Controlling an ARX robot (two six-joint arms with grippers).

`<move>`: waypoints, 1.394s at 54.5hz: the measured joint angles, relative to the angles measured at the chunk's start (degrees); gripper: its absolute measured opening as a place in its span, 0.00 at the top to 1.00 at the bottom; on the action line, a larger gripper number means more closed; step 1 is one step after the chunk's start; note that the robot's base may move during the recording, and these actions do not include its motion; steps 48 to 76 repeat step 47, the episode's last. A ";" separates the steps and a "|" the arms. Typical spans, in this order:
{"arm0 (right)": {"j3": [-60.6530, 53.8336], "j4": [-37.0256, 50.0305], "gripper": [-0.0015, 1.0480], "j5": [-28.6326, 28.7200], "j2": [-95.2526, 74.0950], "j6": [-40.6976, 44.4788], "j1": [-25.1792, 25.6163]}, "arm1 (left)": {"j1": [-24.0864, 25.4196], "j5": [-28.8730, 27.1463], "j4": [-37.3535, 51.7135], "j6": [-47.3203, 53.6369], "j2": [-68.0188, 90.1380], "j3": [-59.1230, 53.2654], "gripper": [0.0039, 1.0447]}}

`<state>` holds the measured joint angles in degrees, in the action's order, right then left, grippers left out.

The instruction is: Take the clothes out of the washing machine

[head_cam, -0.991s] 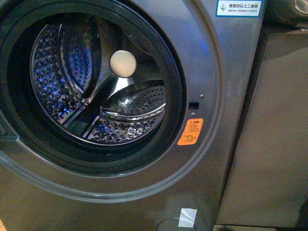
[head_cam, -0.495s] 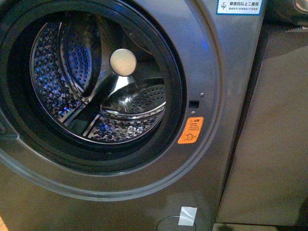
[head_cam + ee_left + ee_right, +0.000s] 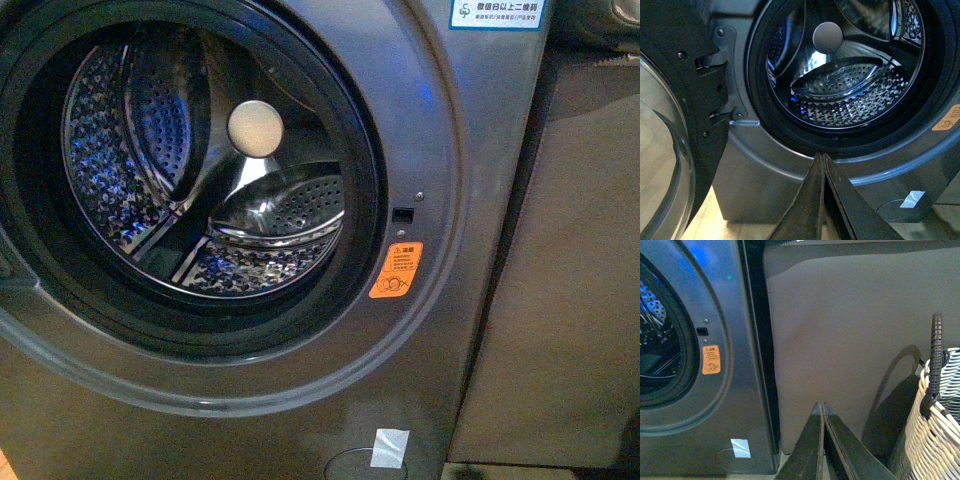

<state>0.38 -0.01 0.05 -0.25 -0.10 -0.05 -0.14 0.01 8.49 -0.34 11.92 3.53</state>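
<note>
Nothing much has moved since half a second ago; the front view has only slid a tiny bit, and the washing machine (image 3: 440,330) looks almost the same. Its round mouth faces the robot, and the long way of the drum (image 3: 200,170) runs straight back into the machine. No clothes can be seen inside; only shiny metal full of little holes, a curved paddle (image 3: 280,215) and a pale round cap (image 3: 255,129) at the back show. An orange sticker (image 3: 396,271) sits just right of the mouth, a white label (image 3: 497,14) is at the top right edge of the machine, and a small white tag (image 3: 389,448) is low on its front.

The open door (image 3: 665,150) hangs off to one side of the mouth, seen in the left wrist view. The left fingers (image 3: 822,165) are pressed together with nothing in them, pointing at the rim below the mouth. The right fingers (image 3: 820,412) are also pressed together and empty, pointing at the tan cabinet (image 3: 850,330) beside the machine. A woven basket (image 3: 935,430) with a dark handle (image 3: 936,360) stands close to that cabinet.
</note>
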 joint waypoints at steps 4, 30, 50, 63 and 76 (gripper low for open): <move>0.00 0.00 0.98 0.00 0.00 0.00 0.00 | 0.00 -0.02 -0.52 0.00 -1.01 -0.44 0.97; 0.00 0.00 0.95 0.02 0.00 0.07 0.00 | 0.00 -0.02 -8.57 0.09 -11.65 -2.47 0.97; 0.00 0.00 0.45 0.02 0.00 0.07 0.00 | 0.00 -0.02 -8.55 0.11 -11.67 -2.47 0.50; 0.00 0.00 0.45 0.02 0.00 0.07 0.00 | 0.00 -0.02 -8.55 0.11 -11.67 -2.47 0.50; 0.00 0.00 0.45 0.02 0.00 0.07 0.00 | 0.00 -0.02 -8.55 0.11 -11.67 -2.47 0.50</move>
